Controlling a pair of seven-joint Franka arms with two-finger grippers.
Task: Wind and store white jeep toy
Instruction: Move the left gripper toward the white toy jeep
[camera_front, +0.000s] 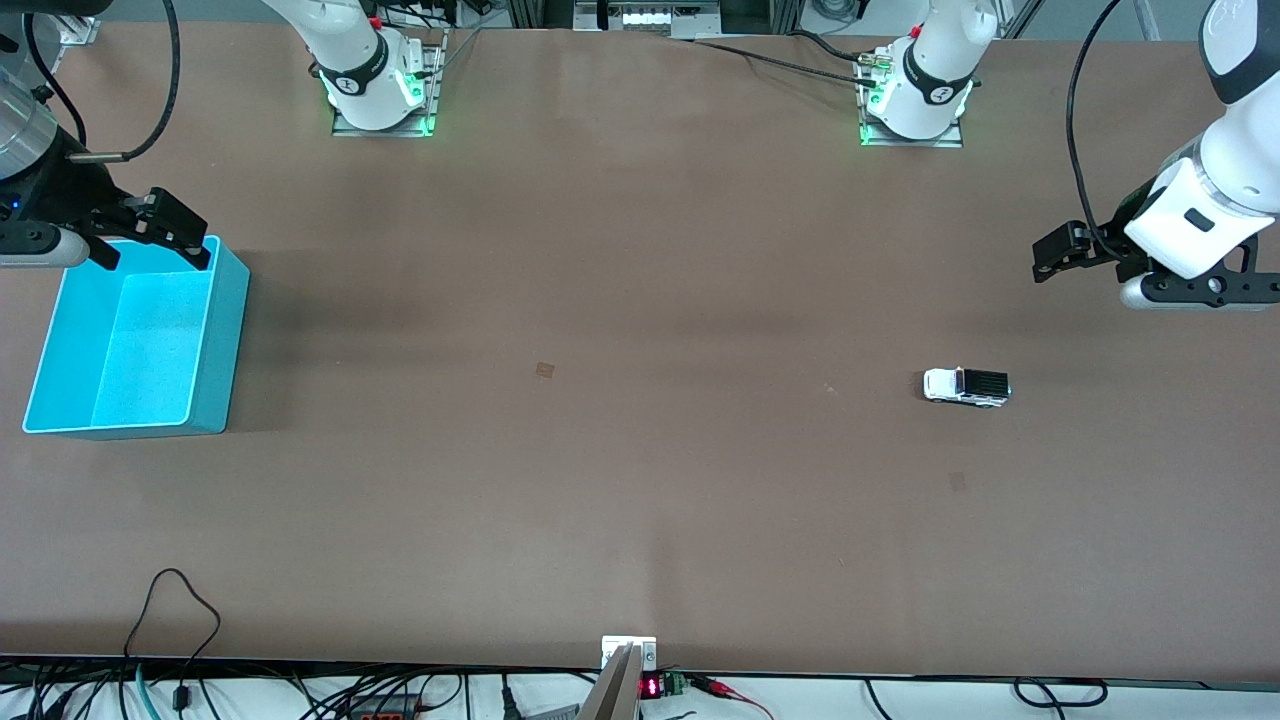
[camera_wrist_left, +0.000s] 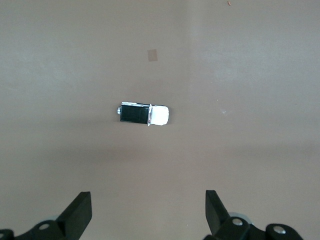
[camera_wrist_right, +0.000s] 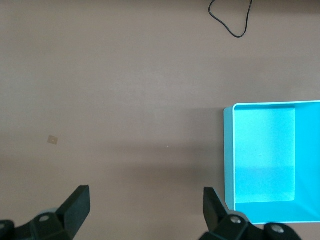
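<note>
**Jeep sits alone on the bench, both arms held up and empty**

The white jeep toy (camera_front: 966, 386) stands on its wheels on the brown bench (camera_front: 640, 480), toward the left arm's end, at about three o'clock from the bench's middle in the front view. Its white hood points toward the right arm's end and its black rear panel toward the left arm's end. Nothing touches it.

The left gripper (camera_front: 1050, 262) hangs in the air over bare bench at the left arm's end, at roughly one o'clock from the jeep in the front view. Its jaws are released and spread wide, holding nothing; the left wrist view shows the two dark fingers (camera_wrist_left: 80, 214) well apart with the jeep (camera_wrist_left: 144, 114) lying on the bench between and above them in that picture.

The turquoise bin (camera_front: 215, 340) rests at the right arm's end, at nine o'clock from the bench's middle, and is well apart from the jeep. The right gripper (camera_front: 155, 245) hovers high over bare bench beside the bin, on the side toward the bench's middle, jaws released and empty.
</note>
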